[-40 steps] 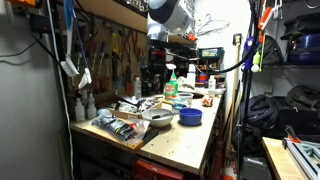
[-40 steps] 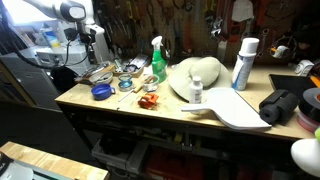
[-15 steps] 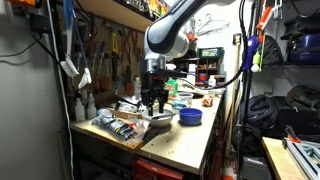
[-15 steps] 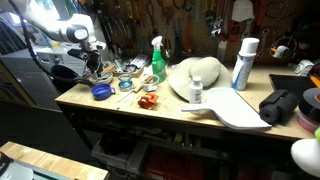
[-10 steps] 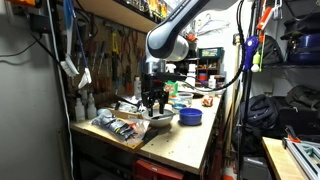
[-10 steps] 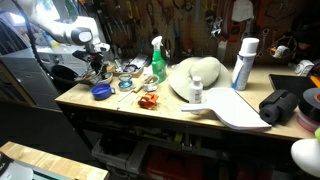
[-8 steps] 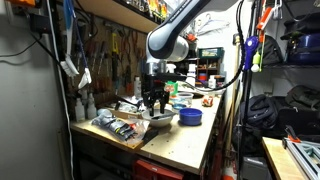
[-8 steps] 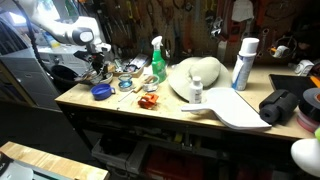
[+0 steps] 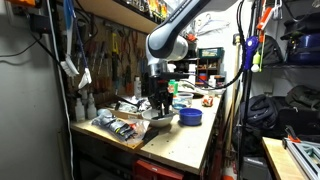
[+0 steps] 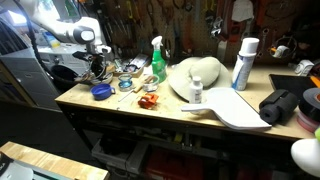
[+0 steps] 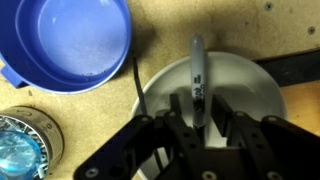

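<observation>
My gripper [image 11: 198, 105] hangs straight over a white bowl [image 11: 255, 90] on the wooden bench. A grey pen [image 11: 196, 62] lies in the bowl, its far end resting on the rim. The pen runs between my two fingers, close against one of them, with a gap to the other. The jaws are open around it. A blue bowl [image 11: 65, 40] stands just beside the white one. In both exterior views the gripper [image 9: 158, 106] [image 10: 100, 68] is low at the white bowl [image 9: 158, 119], next to the blue bowl [image 9: 190, 116] [image 10: 100, 91].
A green spray bottle [image 10: 158, 62], an orange object [image 10: 148, 101], a white hat-like shape [image 10: 195, 77] and a white can [image 10: 243, 63] stand on the bench. A round jar top [image 11: 20, 140] and a thin black wire [image 11: 137, 75] lie close to the white bowl. Tools hang on the back wall.
The arm came down from high above the bench to the white bowl. Over the last second it has sunk a little lower, and the fingers look about as far apart as before.
</observation>
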You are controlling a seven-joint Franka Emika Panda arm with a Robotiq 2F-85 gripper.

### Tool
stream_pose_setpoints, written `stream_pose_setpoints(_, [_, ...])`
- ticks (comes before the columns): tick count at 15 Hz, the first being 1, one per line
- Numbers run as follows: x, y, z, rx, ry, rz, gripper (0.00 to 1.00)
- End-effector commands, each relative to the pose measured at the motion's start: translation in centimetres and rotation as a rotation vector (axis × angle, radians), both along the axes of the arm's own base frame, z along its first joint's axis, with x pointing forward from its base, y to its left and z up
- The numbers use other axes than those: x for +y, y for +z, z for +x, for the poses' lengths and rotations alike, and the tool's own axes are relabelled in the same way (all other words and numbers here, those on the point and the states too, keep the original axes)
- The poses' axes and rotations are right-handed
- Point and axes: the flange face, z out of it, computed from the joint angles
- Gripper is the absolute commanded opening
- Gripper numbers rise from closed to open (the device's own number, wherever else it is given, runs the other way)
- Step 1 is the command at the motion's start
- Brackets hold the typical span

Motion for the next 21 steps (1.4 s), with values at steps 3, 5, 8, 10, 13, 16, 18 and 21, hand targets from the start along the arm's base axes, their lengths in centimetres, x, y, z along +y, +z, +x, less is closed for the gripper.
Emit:
stream_pose_setpoints(3, [0.2, 1.1, 0.2, -0.005, 0.009, 0.016, 0.02])
stream_pose_setpoints(5, [-0.3, 2.8, 0.5, -0.026, -0.001, 0.046, 0.07])
stream_pose_setpoints(8, [-2.2, 6.1, 1.1, -0.090, -0.055, 0.082, 0.06])
stream_pose_setpoints(10, [-4.1, 7.6, 1.2, -0.123, -0.097, 0.067, 0.06])
stream_pose_setpoints(13, [-8.3, 9.0, 1.0, -0.196, -0.249, -0.021, 0.06])
stream_pose_setpoints(16, [-12.2, 9.2, 0.9, -0.272, -0.373, -0.115, 0.06])
stream_pose_setpoints(18, [-14.0, 9.2, 0.3, -0.306, -0.425, -0.210, 0.06])
stream_pose_setpoints(21, [-15.6, 8.7, -0.9, -0.307, -0.471, -0.315, 0.06])
